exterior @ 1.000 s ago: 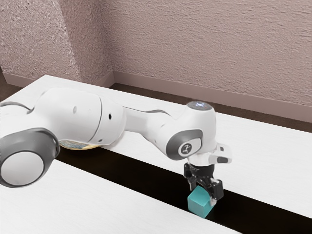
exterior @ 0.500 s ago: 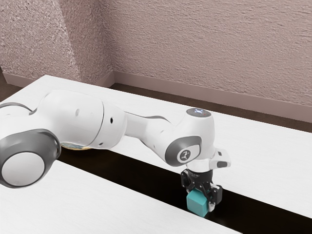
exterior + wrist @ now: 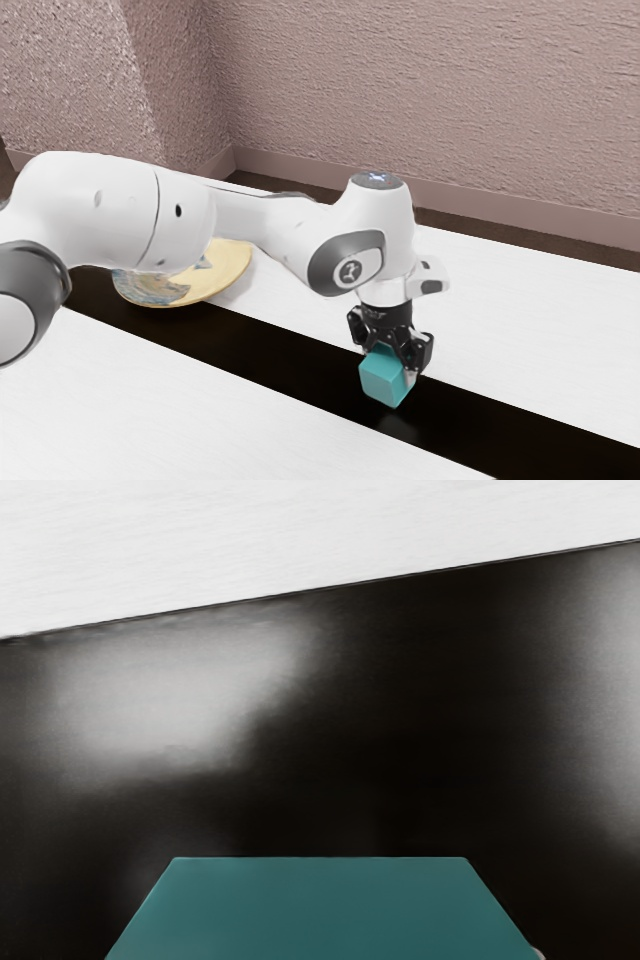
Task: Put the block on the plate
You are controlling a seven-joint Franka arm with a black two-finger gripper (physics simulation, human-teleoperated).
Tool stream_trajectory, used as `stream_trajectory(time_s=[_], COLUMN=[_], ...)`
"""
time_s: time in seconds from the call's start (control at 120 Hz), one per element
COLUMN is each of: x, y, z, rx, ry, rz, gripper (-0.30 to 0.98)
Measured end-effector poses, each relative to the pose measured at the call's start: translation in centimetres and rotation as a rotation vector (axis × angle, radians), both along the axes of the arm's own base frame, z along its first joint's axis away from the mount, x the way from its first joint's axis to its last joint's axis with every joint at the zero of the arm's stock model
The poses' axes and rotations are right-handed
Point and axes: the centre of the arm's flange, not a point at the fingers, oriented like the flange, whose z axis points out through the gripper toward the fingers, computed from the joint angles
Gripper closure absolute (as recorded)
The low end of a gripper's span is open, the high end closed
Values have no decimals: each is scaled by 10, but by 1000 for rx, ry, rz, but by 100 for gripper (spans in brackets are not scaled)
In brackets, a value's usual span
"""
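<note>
With the teal block (image 3: 384,380) gripped between the fingers (image 3: 422,352) above the dark strip (image 3: 250,350) of the bench (image 3: 540,300), enough height should be gained for the plate (image 3: 225,272) to be cleared before it is lowered gently onto the middle.

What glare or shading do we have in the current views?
Wrist view: two pale, soft-edged glare patches on the black strip, one at the picture's edge. Exterior view: faint sheen on the strip near the block, whose side faces differ in shade.

Teal block (image 3: 322,910) — dark glossy strip (image 3: 420,730)
</note>
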Motion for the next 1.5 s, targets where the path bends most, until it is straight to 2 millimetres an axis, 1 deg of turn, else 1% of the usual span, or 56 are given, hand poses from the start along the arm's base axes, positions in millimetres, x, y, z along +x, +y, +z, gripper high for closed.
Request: stream_trajectory(time_s=[0.108, 0.267, 0.333, 0.45, 0.6, 0.733, 0.842, 0.917, 1.0, 1.058, 1.133, 1.175, 1.367, 1.433, 1.5], x=[13, 33, 40, 47, 57, 62, 64, 66, 67, 67, 67, 67, 69, 68, 68], y=[32, 82, 106, 143, 194, 240, 282, 314, 341, 364, 399, 413, 461, 471, 476], z=[24, 46, 55, 73, 80, 90, 89, 87, 85, 80, 73, 69, 48, 39, 31], rx=[-1, -4, 0, 7, 16, 18, 23, 31, 38, 43, 50, 55, 61, 66, 69], ry=[-30, -51, -58, -71, -70, -74, -67, -63, -59, -52, -45, -40, -20, -9, 1], rz=[58, 148, 191, 253, 338, 413, 480, 531, 575, 610, 664, 686, 766, 781, 787], gripper=[30, 29, 29, 29, 29, 29, 29, 29, 30, 30, 30, 30, 30, 30, 27])
